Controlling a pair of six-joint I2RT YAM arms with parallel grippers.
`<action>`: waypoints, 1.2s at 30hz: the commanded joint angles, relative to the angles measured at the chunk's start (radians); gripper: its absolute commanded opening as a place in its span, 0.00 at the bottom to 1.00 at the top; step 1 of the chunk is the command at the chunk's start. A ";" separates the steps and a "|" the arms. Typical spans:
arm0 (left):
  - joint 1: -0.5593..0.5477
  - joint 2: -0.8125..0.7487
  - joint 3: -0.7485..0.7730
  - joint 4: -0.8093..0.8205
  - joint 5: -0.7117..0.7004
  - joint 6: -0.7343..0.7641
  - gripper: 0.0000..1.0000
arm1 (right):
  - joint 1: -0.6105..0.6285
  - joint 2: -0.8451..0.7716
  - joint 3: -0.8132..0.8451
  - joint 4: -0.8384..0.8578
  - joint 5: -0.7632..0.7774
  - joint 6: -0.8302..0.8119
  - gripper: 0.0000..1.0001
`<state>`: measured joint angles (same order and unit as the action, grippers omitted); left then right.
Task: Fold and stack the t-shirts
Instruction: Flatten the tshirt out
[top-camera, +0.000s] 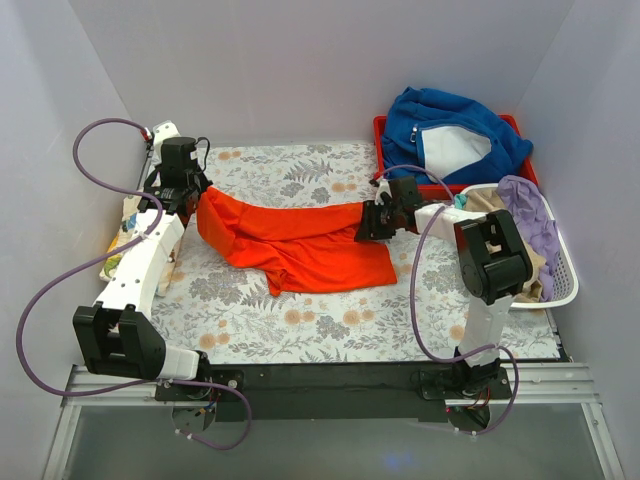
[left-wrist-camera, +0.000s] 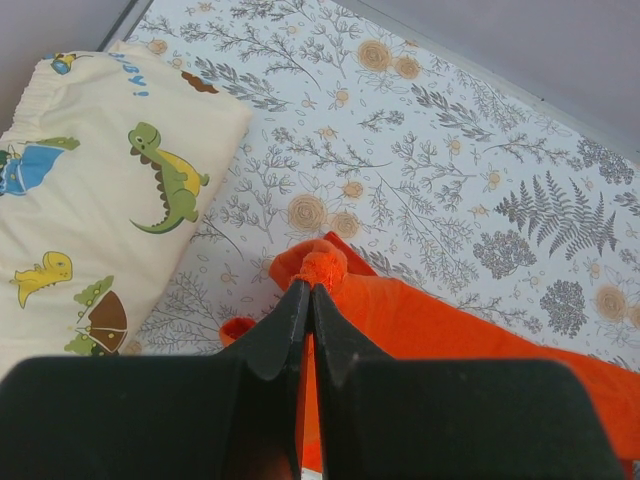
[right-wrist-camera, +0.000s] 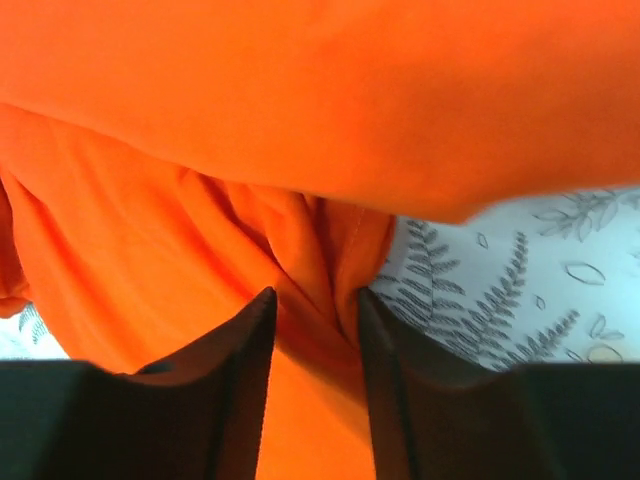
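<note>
- A robot test cell is indicated by plain white panels (top-camera: 300, 70) enclosing the surface (top-camera: 300, 330).
- Cabled robot arms (top-camera: 140, 270) are bolted to a metal rail (top-camera: 330, 385).

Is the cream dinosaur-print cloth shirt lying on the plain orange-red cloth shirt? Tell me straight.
No, the cream dinosaur-print shirt lies apart from the orange-red shirt, with floral table cover showing between them.

The orange-red t-shirt (top-camera: 300, 250) sprawls crumpled across the middle of the floral counter (top-camera: 300, 330). Its upper edge is drawn into a taut band running left to right, with the left corner bunched into a small knob. The cream dinosaur-print t-shirt (left-wrist-camera: 100, 200) lies flat at the counter's left edge, near the orange one but apart from it.
</note>
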<state>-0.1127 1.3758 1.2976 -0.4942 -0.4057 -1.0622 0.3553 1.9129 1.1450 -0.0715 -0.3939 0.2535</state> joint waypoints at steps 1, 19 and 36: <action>0.004 -0.009 -0.011 0.002 0.002 -0.008 0.00 | 0.039 0.041 -0.004 -0.050 0.039 -0.039 0.44; 0.005 -0.234 0.287 -0.300 0.054 -0.010 0.00 | 0.057 -0.742 -0.007 -0.387 0.256 -0.125 0.01; -0.018 -0.396 0.431 -0.449 0.038 -0.049 0.00 | 0.057 -0.961 0.191 -0.603 0.300 -0.128 0.01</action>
<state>-0.1265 0.8734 1.6844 -0.9466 -0.3695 -1.1275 0.4129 0.8948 1.2747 -0.6888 -0.1570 0.1513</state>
